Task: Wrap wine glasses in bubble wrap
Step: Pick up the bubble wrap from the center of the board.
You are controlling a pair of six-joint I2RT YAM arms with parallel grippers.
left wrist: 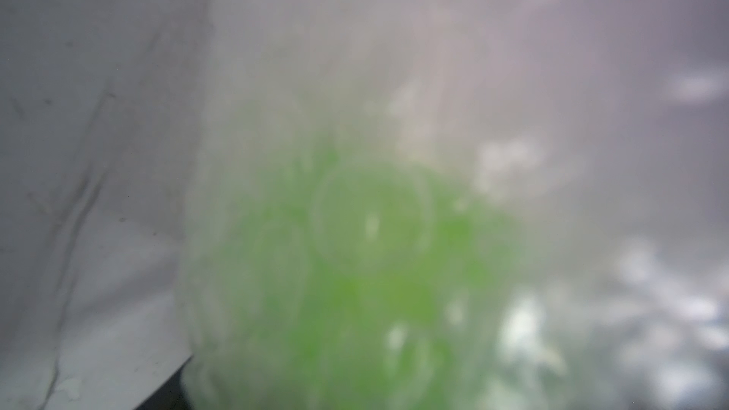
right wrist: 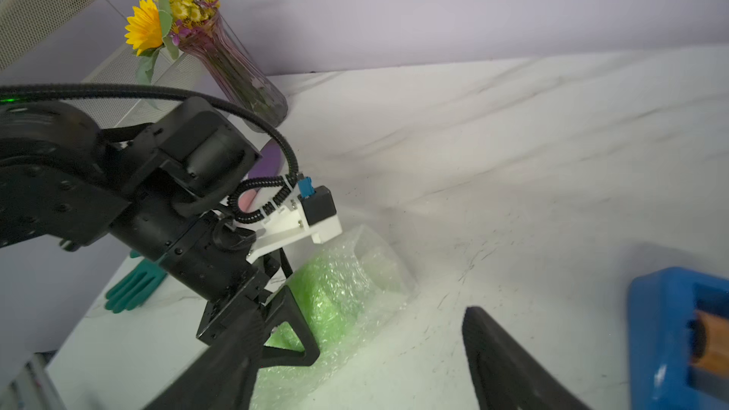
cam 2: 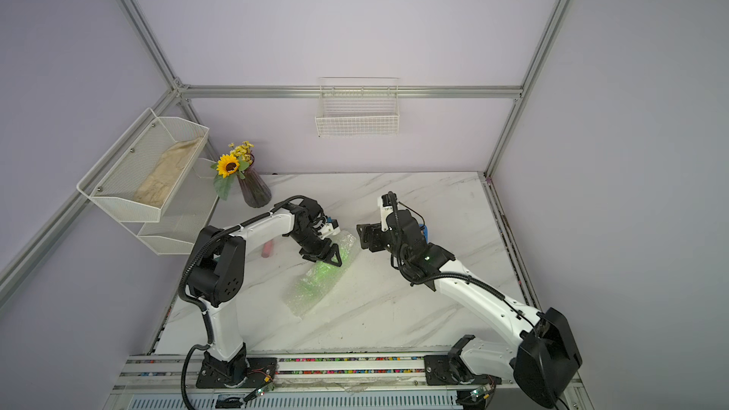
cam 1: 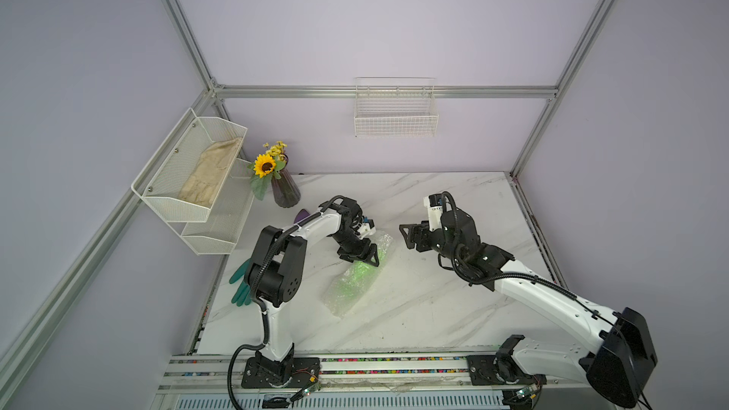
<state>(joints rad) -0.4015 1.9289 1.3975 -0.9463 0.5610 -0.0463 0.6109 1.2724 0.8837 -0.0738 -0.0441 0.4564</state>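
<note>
We're pinning wrap (cam 1: 342, 294) over the goblet (cam 1: 361, 272) gently; left end effector's (cam 1: 361, 260) grip we cannot tell, right end effector (cam 1: 405, 237) is hanging released.

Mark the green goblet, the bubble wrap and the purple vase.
green goblet (cam 1: 358, 273): a top view, green body showing through the wrap.
bubble wrap (cam 1: 338, 300): a top view, its clear near end.
purple vase (cam 1: 286, 193): a top view, ribbed body.

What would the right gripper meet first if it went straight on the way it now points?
Probably the bubble wrap rolled around the green goblet: the open right gripper points at that bundle's far end. Height is unclear; carried high, it could meet the left gripper first.
</note>
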